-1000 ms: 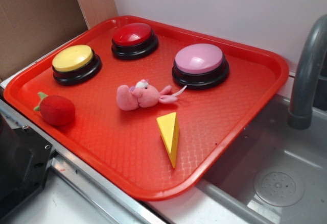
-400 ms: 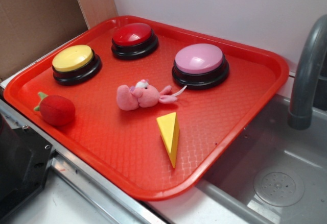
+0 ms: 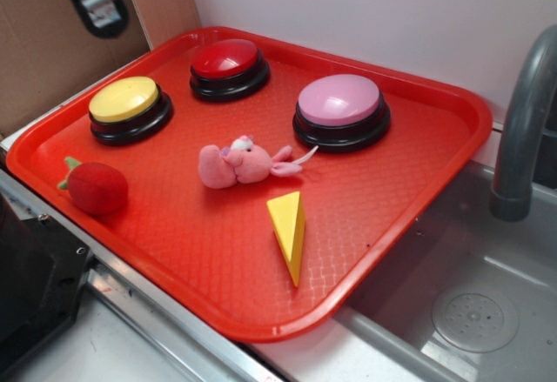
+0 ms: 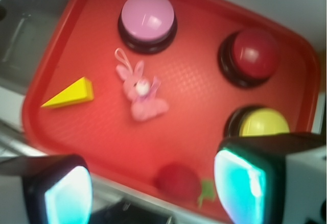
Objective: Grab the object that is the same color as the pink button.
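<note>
The small pink plush rabbit (image 3: 239, 163) lies on its side in the middle of the red tray (image 3: 452, 112), its thin hanging loop toward the pink button (image 3: 340, 110). In the wrist view the rabbit (image 4: 139, 90) lies below the pink button (image 4: 147, 18). My gripper (image 3: 94, 1) hangs high above the tray's far left corner, well away from the rabbit. In the wrist view the gripper (image 4: 153, 188) is open and empty, its two fingers (image 4: 240, 183) wide apart, high over the tray's left side.
A red button (image 3: 229, 66) and a yellow button (image 3: 129, 107) stand at the tray's back left. A red plush strawberry (image 3: 94, 186) lies at the left, a yellow cheese wedge (image 3: 289, 230) at the front. A grey sink and faucet (image 3: 520, 130) are on the right.
My gripper has come down into the exterior view at the top left, above the tray's far left corner. The objects on the tray have not moved.
</note>
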Robot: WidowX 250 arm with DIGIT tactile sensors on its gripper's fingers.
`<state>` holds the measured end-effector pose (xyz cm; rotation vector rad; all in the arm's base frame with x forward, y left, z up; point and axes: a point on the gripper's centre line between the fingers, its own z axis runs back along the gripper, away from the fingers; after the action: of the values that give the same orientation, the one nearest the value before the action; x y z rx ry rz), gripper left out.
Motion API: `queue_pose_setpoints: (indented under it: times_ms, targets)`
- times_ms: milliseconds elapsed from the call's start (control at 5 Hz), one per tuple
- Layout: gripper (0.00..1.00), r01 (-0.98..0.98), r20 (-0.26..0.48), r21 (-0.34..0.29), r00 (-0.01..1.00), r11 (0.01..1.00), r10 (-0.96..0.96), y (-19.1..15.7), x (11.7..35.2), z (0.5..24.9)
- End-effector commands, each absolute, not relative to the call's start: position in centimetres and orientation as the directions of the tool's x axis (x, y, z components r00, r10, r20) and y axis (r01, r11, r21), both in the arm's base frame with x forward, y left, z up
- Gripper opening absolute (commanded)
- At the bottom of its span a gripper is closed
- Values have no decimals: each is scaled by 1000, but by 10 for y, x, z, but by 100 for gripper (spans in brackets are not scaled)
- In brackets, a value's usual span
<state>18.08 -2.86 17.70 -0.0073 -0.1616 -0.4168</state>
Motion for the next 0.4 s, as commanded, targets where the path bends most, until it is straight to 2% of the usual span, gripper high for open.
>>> queue_pose_setpoints:
  times_ms: [0,200]
  targets:
    - [100,551,259,61,797,833,-546,-46,211,138]
    - [100,556,252,44,798,830,-547,-50,216,109]
